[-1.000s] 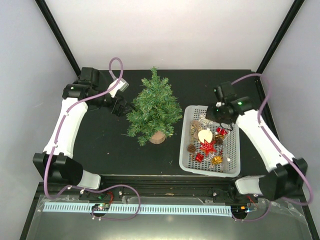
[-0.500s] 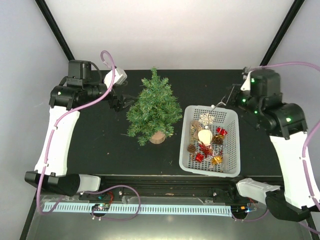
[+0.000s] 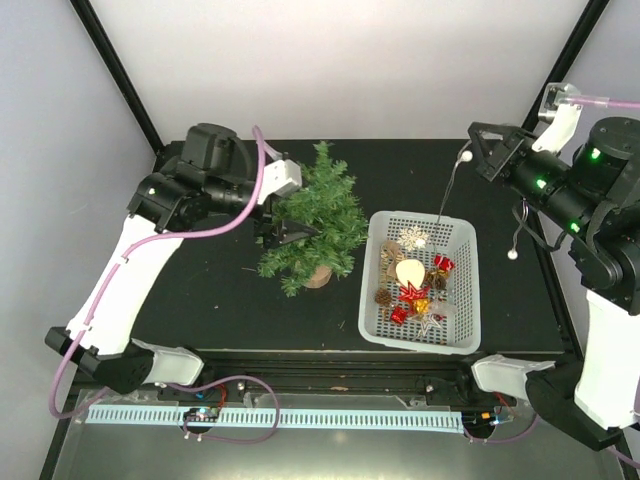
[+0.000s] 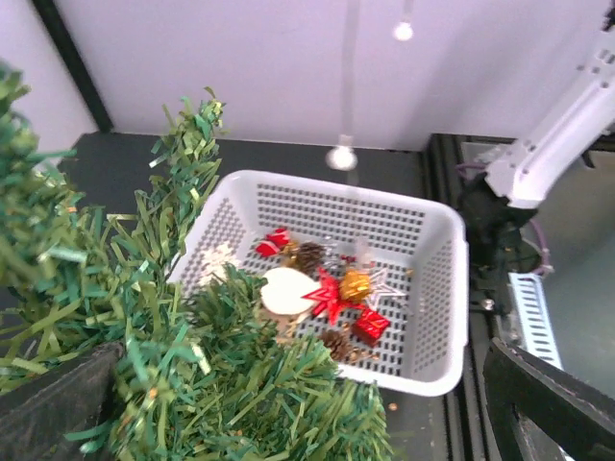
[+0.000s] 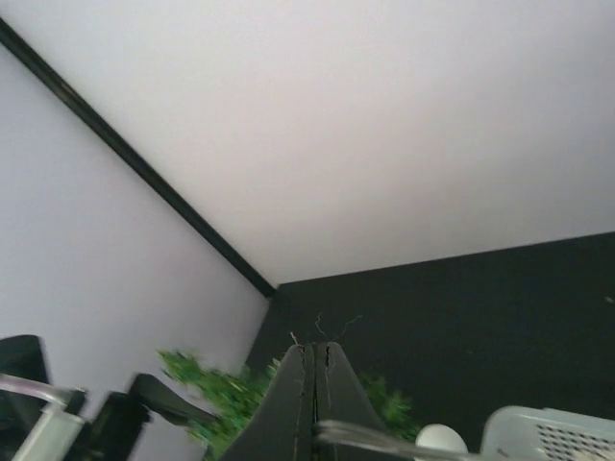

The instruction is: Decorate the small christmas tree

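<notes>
- white perforated plastic basket (image 3: 368,292): sits on the black tabletop (image 3: 215,290), to the right of the left pincer and nearer than the right pincer, on its left. it holds a cream heart (image 3: 409,271), a red star (image 3: 412,292), a brown pine cone (image 3: 383,296), a white snowflake (image 3: 412,238) and small red gift boxes.
- small green bristly christmas tree (image 3: 322,212): stands upright on its round tan base (image 3: 318,276), just left of the basket. its left-hand branches lie between the left pincer's fingers.
- left pincer (image 3: 288,233): pushed into the tree's left side, jaws wide. in the wrist view one dark finger shows at each lower corner, with needles crowding the gap by the left one; not clamped.
- right pincer (image 5: 315,353): raised at the far right, fingers pressed together and pinching a thin strand with white round beads (image 3: 465,155). one length hangs from the tips down to the basket's far rim. another bead (image 3: 512,254) dangles nearer than the pincer, off the basket's right side.
- white back panel (image 3: 340,70): beyond both pincers.
</notes>
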